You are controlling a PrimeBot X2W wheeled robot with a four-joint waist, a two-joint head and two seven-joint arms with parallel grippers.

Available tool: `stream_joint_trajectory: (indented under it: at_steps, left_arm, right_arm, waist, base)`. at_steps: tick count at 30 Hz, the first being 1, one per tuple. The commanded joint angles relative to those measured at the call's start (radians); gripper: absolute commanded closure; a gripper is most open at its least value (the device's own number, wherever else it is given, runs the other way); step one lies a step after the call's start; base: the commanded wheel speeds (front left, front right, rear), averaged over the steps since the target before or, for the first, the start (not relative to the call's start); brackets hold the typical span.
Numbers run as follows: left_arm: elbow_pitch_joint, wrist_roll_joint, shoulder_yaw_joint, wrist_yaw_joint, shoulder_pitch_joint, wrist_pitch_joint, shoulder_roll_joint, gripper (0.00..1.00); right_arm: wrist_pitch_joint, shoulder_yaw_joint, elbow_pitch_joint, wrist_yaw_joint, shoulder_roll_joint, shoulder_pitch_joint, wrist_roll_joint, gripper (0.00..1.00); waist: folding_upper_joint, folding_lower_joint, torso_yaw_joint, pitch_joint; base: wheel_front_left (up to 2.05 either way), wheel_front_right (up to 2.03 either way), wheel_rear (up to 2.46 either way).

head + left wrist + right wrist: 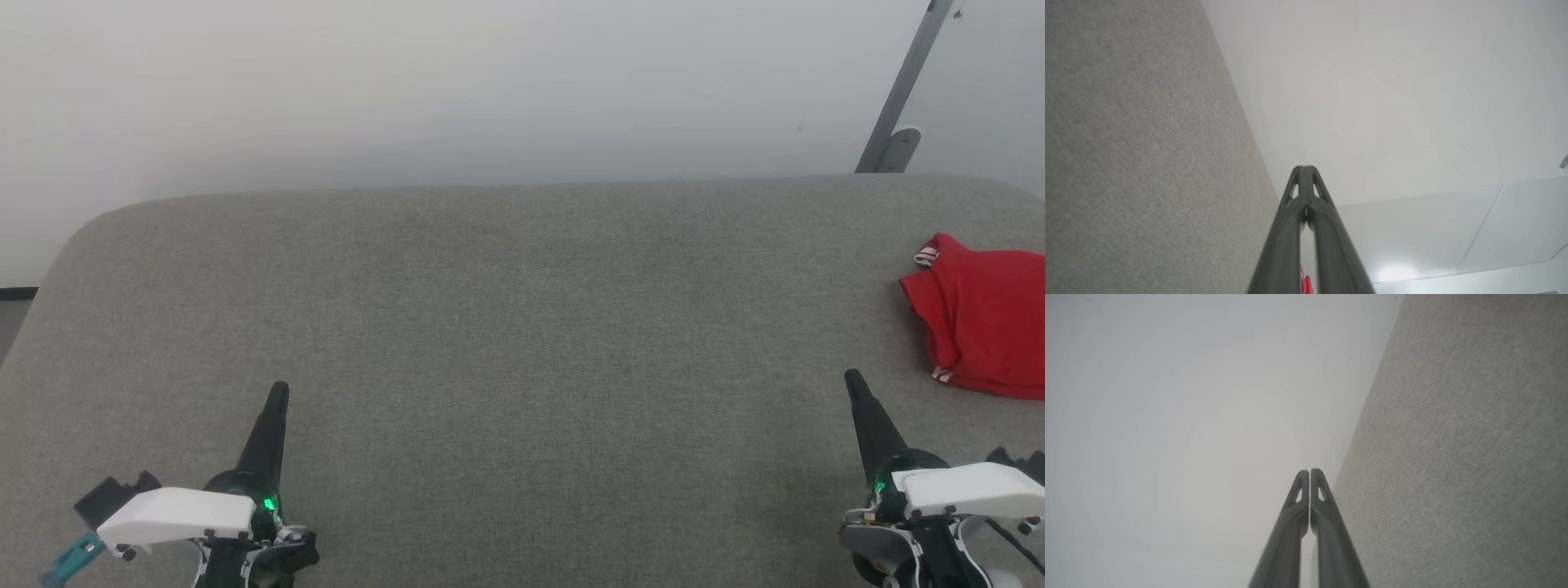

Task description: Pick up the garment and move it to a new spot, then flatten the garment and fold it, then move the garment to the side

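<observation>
My left gripper (279,392) and right gripper (854,379) rest pinched together and empty at the frame's bottom corners, the garment (984,318) folded at the right edge, where a clumsy nudge might undo its fold.

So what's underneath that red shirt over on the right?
The grey fabric surface it lies on shows around it. The red shirt is folded over itself, so anything beneath or between its layers is hidden.
</observation>
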Motion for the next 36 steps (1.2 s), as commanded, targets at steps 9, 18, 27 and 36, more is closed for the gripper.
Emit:
stream_joint_trajectory:
  at_steps: [9,18,27,36]
  left_arm:
    - [-0.002,-0.061,0.01,-0.003,-0.026,0.021,-0.013,1.0]
    - [0.0,-0.112,0.013,-0.003,-0.031,0.035,-0.024,1.0]
    - [0.001,-0.125,0.014,-0.003,-0.032,0.041,-0.029,1.0]
    - [0.001,-0.125,0.014,-0.003,-0.031,0.041,-0.029,1.0]
  right_arm:
    - [0.02,0.002,-0.006,0.0,0.007,-0.022,0.079,1.0]
    - [0.031,0.002,-0.006,0.0,0.008,-0.022,0.134,1.0]
    - [0.036,0.002,-0.005,0.0,0.008,-0.024,0.158,1.0]
    - [0.036,0.003,-0.005,0.0,0.008,-0.024,0.158,1.0]
  waist:
    - [-0.0001,0.0,-0.002,0.003]
    - [-0.0001,0.0,-0.003,0.006]
    - [-0.0001,0.0,-0.004,0.007]
    - [-0.0001,0.0,-0.004,0.007]
  base:
    - [0.0,0.0,0.0]
    - [0.0,0.0,0.0]
    - [0.0,0.0,0.0]
    - [0.0,0.0,0.0]
